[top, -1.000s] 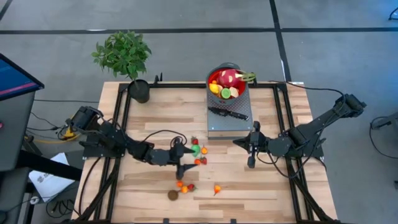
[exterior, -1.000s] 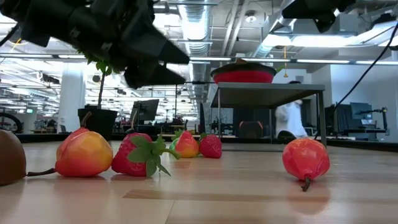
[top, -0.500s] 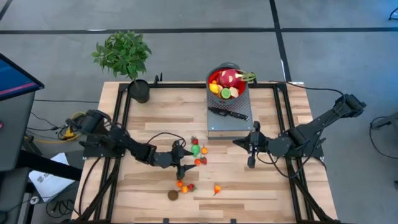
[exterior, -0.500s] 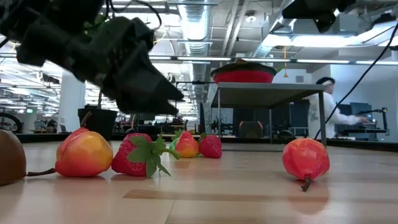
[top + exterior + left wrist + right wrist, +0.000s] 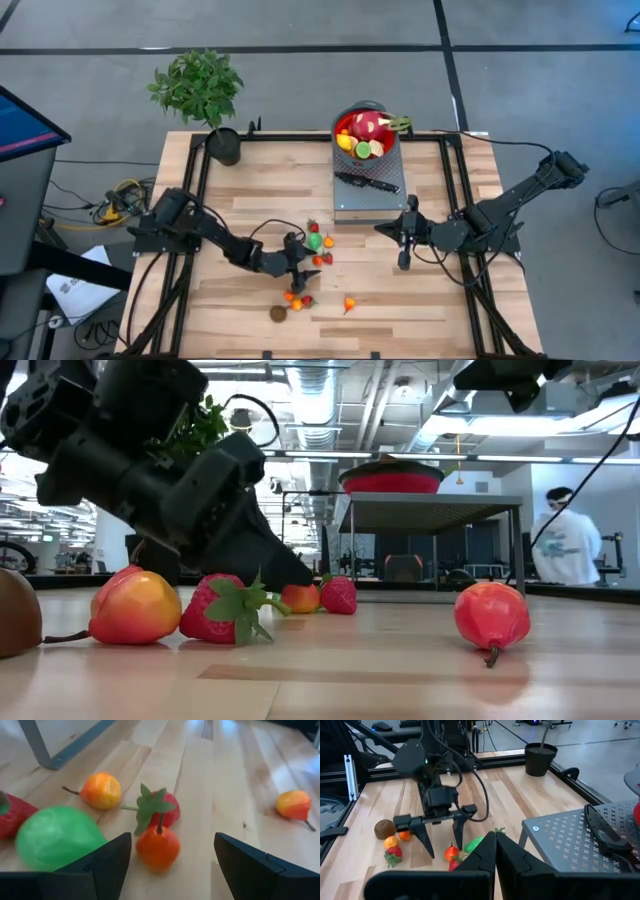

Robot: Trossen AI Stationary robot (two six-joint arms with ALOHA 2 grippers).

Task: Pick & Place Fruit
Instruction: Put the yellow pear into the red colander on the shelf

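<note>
Wooden table [image 5: 250, 180] | left tool [image 5: 296, 275] open, empty, straddling one orange fruit [image 5: 158, 846] | right tool [image 5: 404, 262] closed, empty

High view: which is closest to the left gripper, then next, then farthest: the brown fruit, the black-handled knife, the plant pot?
Measured from the left gripper, open over the loose fruit:
1. Brown fruit, on the table just toward the front edge.
2. Black-handled knife, on the grey stand, toward the back and right.
3. Plant pot, at the back left corner.
The knife is clearly closer than the pot, so that order is certain.
</note>
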